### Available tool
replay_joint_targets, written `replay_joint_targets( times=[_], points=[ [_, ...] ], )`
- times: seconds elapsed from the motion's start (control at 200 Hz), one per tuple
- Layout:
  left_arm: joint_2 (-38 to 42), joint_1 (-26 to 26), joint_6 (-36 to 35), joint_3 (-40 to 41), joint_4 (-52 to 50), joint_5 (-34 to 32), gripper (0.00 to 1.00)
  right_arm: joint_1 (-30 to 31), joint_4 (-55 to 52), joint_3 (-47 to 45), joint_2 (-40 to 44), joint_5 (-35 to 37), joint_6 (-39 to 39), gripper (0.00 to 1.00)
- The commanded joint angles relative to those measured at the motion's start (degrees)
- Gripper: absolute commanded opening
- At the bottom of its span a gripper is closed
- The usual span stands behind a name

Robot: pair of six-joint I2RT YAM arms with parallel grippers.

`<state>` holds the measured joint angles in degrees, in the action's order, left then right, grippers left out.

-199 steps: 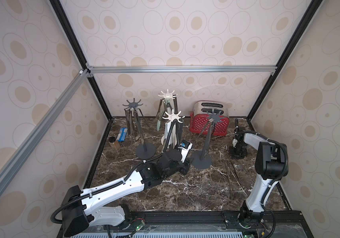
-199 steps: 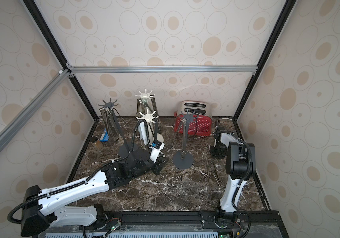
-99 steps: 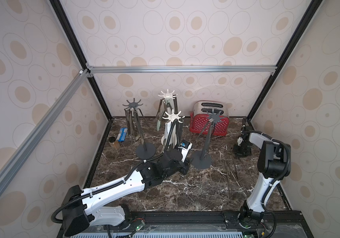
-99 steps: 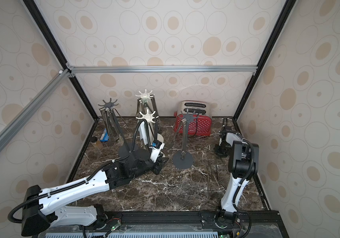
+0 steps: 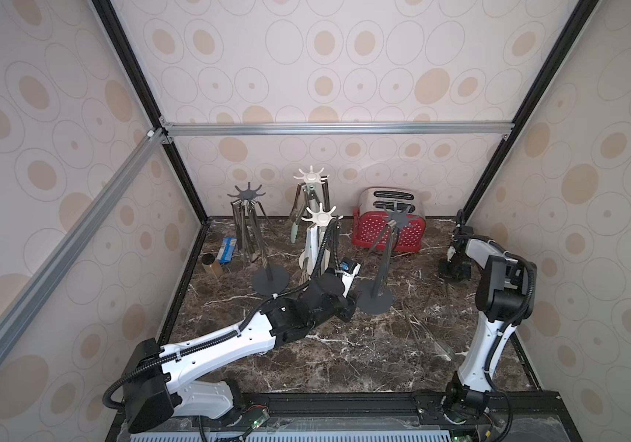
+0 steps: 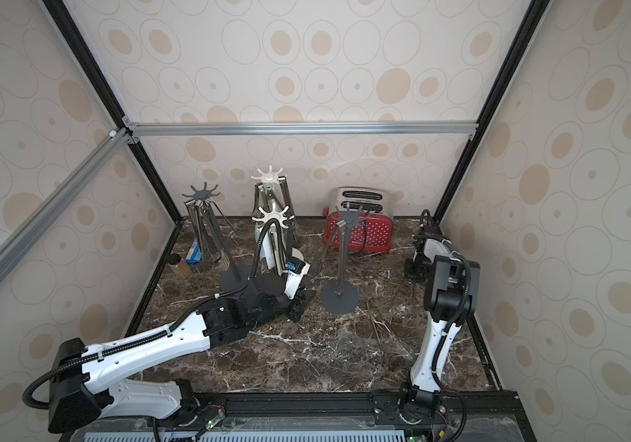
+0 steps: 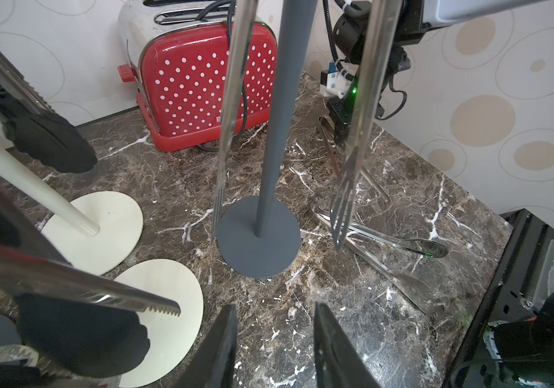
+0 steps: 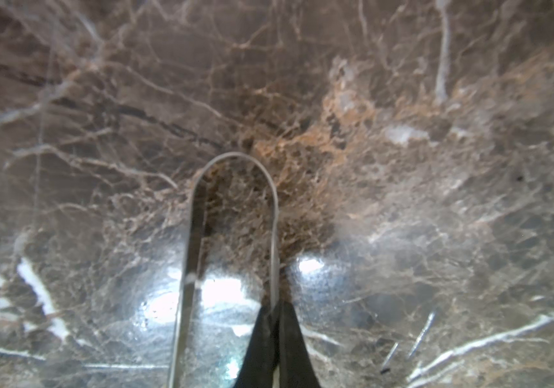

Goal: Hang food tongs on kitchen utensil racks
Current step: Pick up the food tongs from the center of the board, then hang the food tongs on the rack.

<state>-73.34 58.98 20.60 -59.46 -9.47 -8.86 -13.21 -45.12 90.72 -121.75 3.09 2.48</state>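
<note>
**Right gripper (image 8: 276, 307) pinches one leg of U-bent tongs (image 8: 235, 156)**

At the left we see a dark grey rack (image 5: 247, 196) with steel tongs (image 5: 245, 235) hanging. Two cream racks (image 5: 321, 218) beside it also carry tongs. Our left gripper (image 7: 275, 305) is raised beside the second dark rack (image 7: 279, 117), jaws partly apart and empty. Loose tongs (image 7: 386, 242) lie on the marble table (image 5: 344, 363) right of that base. Farthest right, our right gripper is closed on one leg of the U-bent tongs, down at the marble.
</note>
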Motion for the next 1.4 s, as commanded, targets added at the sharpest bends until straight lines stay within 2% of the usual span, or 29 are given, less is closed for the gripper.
replay_joint_targets(
  times=[0.0, 0.135, 0.281, 0.657, 0.832, 1.113, 1.398],
  points=[
    [-0.14, 0.05, -0.21, -2.68, -0.70, -0.45, 0.38, -0.38, -0.89, 1.24, -3.27, 1.16, -0.36, 0.01],
    [0.17, 0.06, -0.21, -2.68, -0.65, -0.46, 0.38, -0.36, -3.31, 4.16, -0.81, 2.23, -1.08, 0.00],
    [1.19, 0.05, 0.14, -2.44, -0.51, -0.34, 0.38, -0.33, -3.32, 4.60, 7.38, -0.09, -1.67, 0.00],
    [4.61, 0.08, 1.96, 0.96, 0.30, -1.19, 0.39, 0.63, 8.39, -6.72, 40.04, -24.75, -7.83, 0.00],
    [5.35, 0.00, 2.78, 2.59, 1.84, -1.07, 0.38, 2.26, 9.41, -6.71, 49.90, -33.19, -8.85, 0.00],
    [5.31, 0.02, 3.28, 2.94, 2.98, -0.32, 0.38, 8.53, 6.26, -4.76, 53.99, -42.56, -12.18, 0.00],
    [4.65, 0.02, 3.48, 2.53, 2.89, -0.22, 0.38, 10.96, 2.94, -2.35, 53.75, -49.55, -15.39, 0.00]
  ],
)
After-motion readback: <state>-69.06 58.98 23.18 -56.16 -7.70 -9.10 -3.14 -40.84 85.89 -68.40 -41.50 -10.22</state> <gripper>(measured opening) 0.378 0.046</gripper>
